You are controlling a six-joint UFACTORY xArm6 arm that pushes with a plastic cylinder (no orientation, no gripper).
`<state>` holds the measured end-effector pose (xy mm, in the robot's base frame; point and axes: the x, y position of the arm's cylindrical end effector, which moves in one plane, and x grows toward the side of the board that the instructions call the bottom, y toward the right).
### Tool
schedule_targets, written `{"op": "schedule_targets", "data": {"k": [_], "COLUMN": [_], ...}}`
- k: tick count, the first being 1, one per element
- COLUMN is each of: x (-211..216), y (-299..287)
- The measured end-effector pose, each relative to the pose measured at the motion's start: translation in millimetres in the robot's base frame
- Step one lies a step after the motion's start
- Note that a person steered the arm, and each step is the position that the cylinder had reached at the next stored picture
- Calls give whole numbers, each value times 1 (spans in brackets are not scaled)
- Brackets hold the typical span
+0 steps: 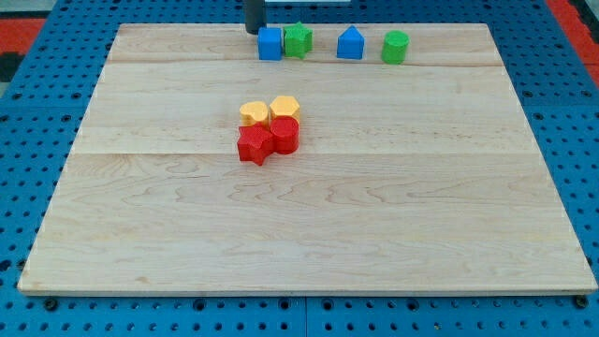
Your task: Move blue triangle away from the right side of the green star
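The blue triangle stands near the view's top edge of the wooden board. It is to the right of the green star, with a small gap between them. A blue cube touches the star's left side. My tip comes down from the view's top, just up and left of the blue cube. It is well left of the blue triangle and touches neither it nor the star.
A green rounded block sits right of the blue triangle. In the board's middle is a tight cluster: two yellow blocks above two red blocks. A blue pegboard surrounds the board.
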<state>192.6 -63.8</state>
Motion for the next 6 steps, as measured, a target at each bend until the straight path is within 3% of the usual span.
{"op": "schedule_targets", "data": {"k": [2,4,6], "x": [8,49,20], "y": [71,169,194]}}
